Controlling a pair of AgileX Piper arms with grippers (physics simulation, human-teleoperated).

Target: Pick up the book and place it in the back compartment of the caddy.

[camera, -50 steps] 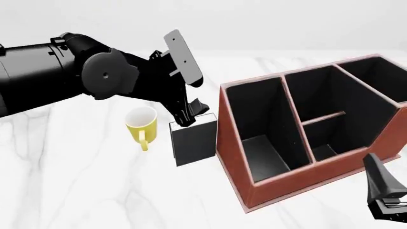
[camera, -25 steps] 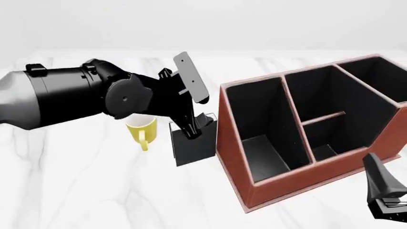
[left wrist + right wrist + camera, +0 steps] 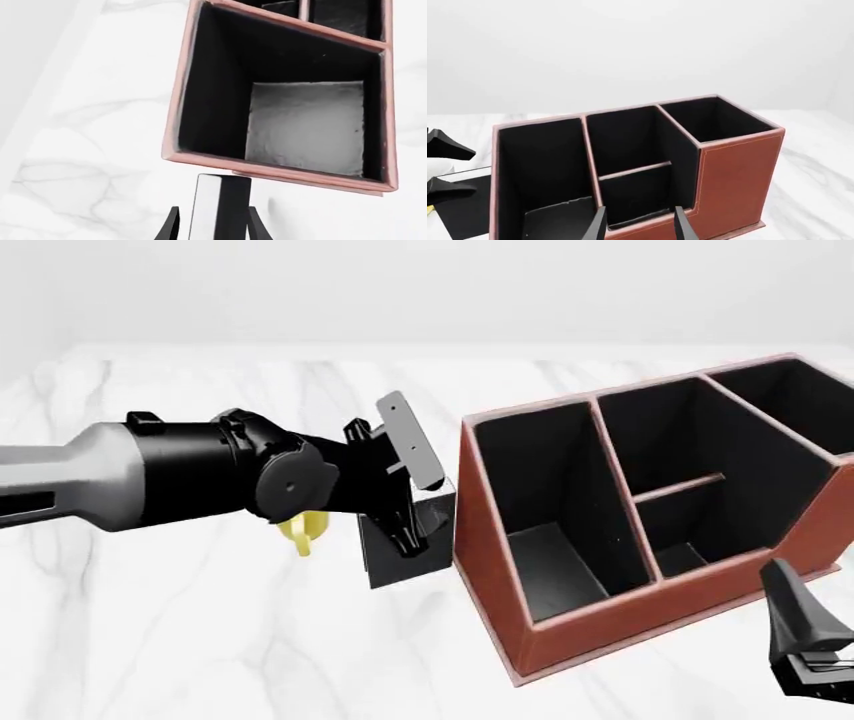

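The book point(image 3: 407, 550) stands just left of the caddy point(image 3: 497, 570), the left gripper point(image 3: 411, 530) coming down open over it; a yellow mug point(image 3: 302, 530) sits left, mostly hidden; caddy cells look bare; right gripper point(image 3: 639, 225) spread wide

Tabletop point(image 3: 200, 640): white marble-patterned surface with faint grey veining running in irregular streaks; it fills the lower and middle portion of the front view and extends to a straight far edge. Back wall point(image 3: 427, 290): plain, featureless pale grey-white plane rising directly behind that far edge, without windows, fixtures or furniture in sight. In the right wrist view the same wall point(image 3: 640, 50) occupies the upper half, with the veined tabletop point(image 3: 814, 175) below it. Lighting: soft, even and diffuse, giving only weak, blurred shadows on the marble and a uniformly bright scene.
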